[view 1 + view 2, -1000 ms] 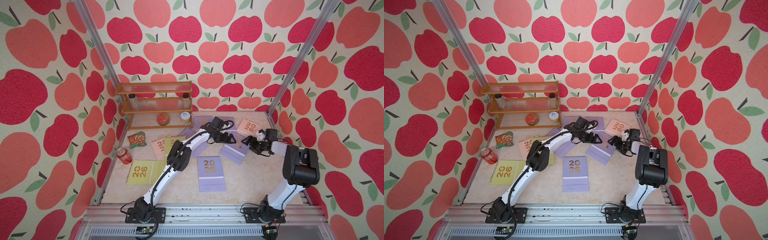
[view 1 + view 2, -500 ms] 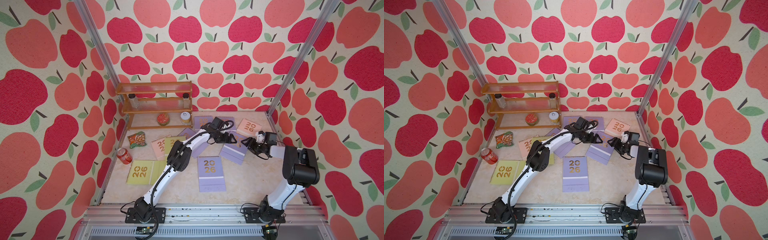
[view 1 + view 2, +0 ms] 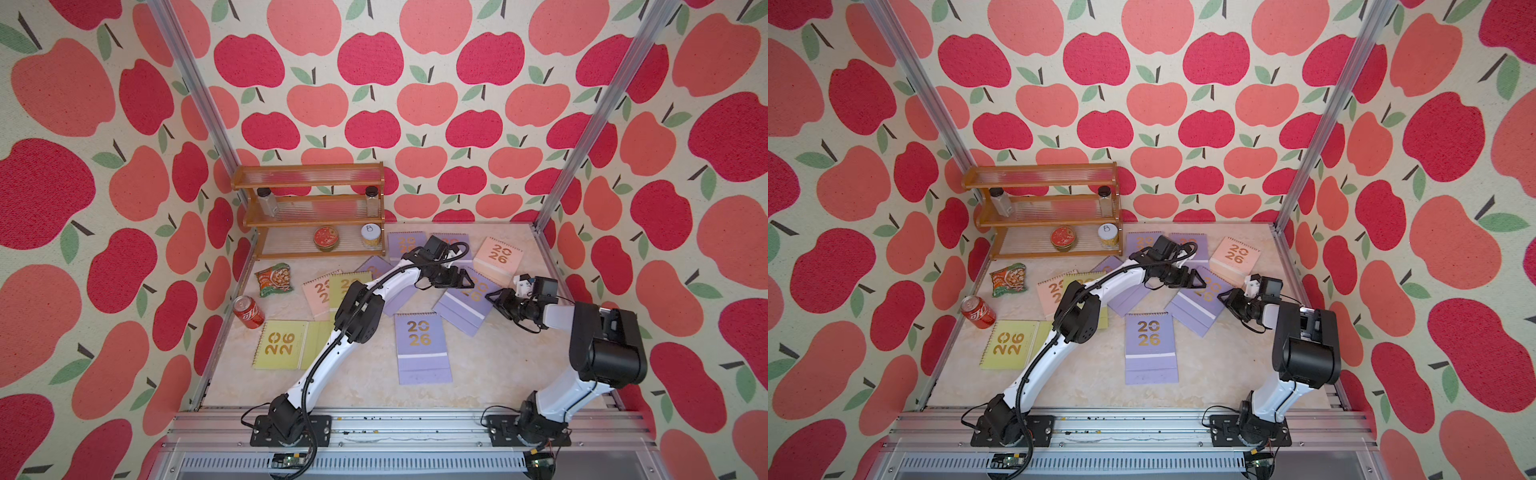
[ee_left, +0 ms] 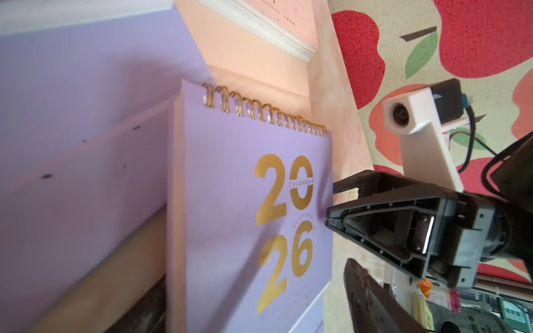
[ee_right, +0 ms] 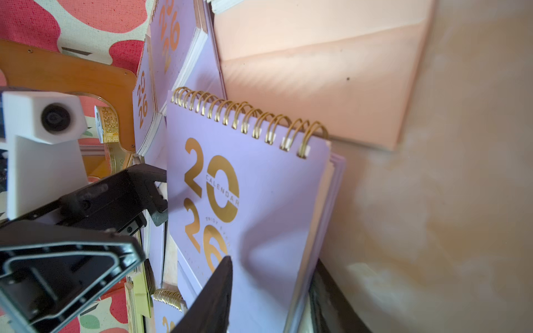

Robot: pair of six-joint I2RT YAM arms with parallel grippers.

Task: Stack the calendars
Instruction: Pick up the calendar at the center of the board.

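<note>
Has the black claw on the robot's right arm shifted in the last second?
Yes. The black right gripper has slid slightly away from the pale pink spiral-bound calendar, toward the silver front rail.

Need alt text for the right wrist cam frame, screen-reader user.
A lilac calendar with gold 2026 numerals and gold spiral binding fills the frame, the right gripper straddling its edge, one finger over the cover and one beneath. The left gripper sits at its other side, jaws apart; a pink calendar lies beyond.

Our left gripper [image 3: 1199,283] and right gripper [image 3: 1224,297] flank a lilac calendar [image 3: 1194,309] near the tabletop's [image 3: 1225,365] right edge. We see a pink calendar [image 3: 1235,255] beyond.
</note>
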